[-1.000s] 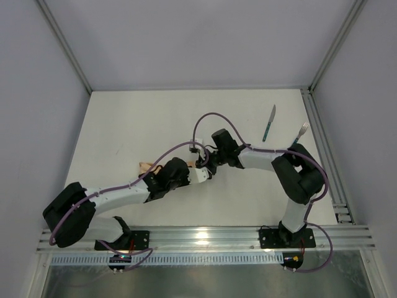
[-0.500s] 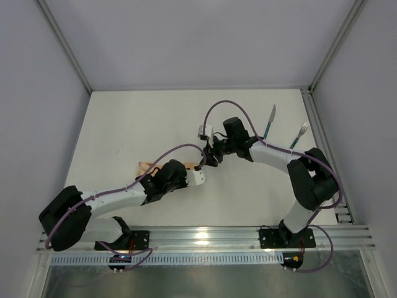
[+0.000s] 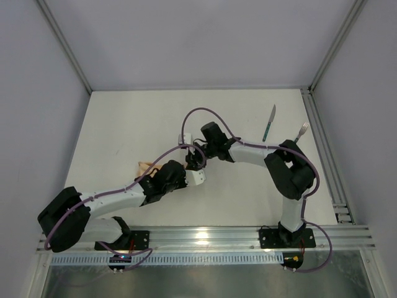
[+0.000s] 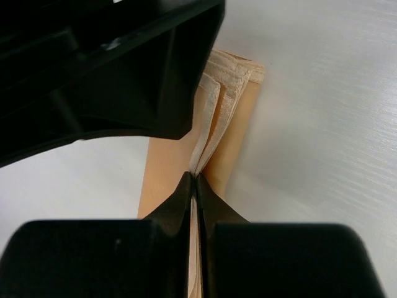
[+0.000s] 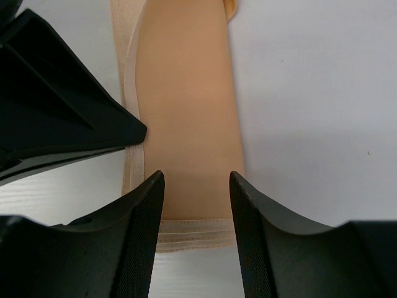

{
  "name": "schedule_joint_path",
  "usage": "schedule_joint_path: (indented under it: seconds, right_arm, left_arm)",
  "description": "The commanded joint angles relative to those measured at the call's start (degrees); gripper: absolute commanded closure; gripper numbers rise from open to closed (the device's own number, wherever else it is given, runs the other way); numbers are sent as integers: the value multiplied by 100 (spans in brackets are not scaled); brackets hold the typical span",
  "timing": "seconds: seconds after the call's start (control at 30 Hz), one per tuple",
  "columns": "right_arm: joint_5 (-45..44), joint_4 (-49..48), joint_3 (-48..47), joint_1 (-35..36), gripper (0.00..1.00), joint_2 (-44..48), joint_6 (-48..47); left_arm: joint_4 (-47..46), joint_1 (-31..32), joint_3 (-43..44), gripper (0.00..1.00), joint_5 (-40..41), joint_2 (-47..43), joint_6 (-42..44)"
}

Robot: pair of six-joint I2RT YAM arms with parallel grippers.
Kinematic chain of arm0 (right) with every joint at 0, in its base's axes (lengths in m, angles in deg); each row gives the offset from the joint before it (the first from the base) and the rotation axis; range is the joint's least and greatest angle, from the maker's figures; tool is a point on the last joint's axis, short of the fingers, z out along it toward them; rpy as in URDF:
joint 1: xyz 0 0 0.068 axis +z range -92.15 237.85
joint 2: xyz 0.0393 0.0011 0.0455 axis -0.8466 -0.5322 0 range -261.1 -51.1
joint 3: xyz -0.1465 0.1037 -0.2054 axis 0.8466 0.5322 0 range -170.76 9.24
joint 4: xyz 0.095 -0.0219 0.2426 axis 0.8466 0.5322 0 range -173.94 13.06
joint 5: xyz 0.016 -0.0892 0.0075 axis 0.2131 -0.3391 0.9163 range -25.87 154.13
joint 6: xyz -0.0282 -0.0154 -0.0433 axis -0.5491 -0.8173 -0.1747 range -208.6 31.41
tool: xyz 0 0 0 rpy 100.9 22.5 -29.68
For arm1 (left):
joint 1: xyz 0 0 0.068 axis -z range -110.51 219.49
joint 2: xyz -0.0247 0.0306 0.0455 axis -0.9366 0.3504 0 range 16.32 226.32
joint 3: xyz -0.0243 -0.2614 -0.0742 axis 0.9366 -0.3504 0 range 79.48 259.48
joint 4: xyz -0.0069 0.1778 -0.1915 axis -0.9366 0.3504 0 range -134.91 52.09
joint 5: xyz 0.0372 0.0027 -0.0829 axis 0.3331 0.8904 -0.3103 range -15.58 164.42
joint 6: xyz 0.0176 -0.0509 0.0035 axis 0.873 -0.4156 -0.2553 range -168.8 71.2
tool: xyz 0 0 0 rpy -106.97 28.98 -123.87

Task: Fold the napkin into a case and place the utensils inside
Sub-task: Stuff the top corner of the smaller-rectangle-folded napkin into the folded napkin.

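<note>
The peach-orange napkin (image 4: 239, 118) lies folded into a narrow strip, and its stitched hems show at both ends. My left gripper (image 4: 196, 178) is shut on the strip's layered long edge and pinches the hems together. My right gripper (image 5: 196, 186) is open and straddles the strip's (image 5: 186, 99) near end just above it, close beside the left fingers (image 5: 62, 124). In the top view both grippers, left (image 3: 193, 173) and right (image 3: 195, 160), meet at the table's middle, and only the napkin's left tip (image 3: 144, 166) shows. The knife (image 3: 268, 122) and the fork (image 3: 300, 131) lie at the back right.
An aluminium rail (image 3: 322, 143) runs along the table's right edge, next to the fork. Purple cables (image 3: 205, 113) loop above both wrists. White walls close in the table (image 3: 136, 124) on three sides.
My right gripper swung out toward the back right, then came back left and now sits over the napkin beside the left gripper. The left arm has hardly moved and keeps its pinch.
</note>
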Motion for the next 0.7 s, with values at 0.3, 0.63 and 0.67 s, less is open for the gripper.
schedule_joint_path:
  seconds: [0.3, 0.63, 0.67]
  right_arm:
    - [165, -701, 313, 42, 49, 73, 14]
    - [130, -1210, 708, 139, 48, 117, 207]
    - [121, -1237, 691, 156, 48, 91, 225]
  left_arm:
    - [-483, -25, -35, 100, 150, -262, -138]
    - [-510, -42, 44, 100, 167, -174, -234]
    - [-510, -34, 44, 100, 159, -182, -252]
